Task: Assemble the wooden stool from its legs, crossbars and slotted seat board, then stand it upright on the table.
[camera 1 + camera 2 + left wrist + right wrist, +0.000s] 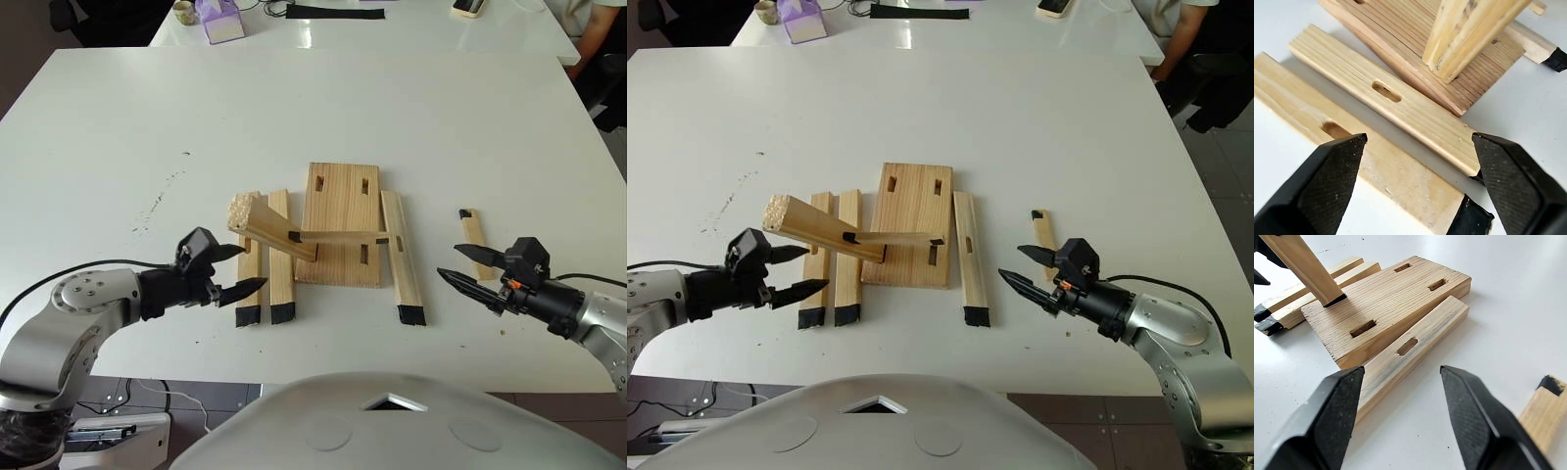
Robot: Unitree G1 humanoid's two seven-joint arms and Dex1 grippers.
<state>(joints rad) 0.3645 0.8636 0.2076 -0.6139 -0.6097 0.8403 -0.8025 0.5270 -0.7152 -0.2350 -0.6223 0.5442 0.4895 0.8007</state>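
With both jaws wide open and empty, the left gripper [253, 266] should close squarely across the loose leg [282, 289] lying just beside the seat board [338, 211] at mid-table, the right gripper [448, 260] steadying that board.

A glossy white tabletop [294, 108] bears a scatter of dark specks [162, 196] near its left side. Behind it stands 1 more white table [421, 34] carrying a purple tissue box [220, 20], a cup [184, 12] and a black strip [335, 13]. Grey floor [1225, 176] shows at the right.
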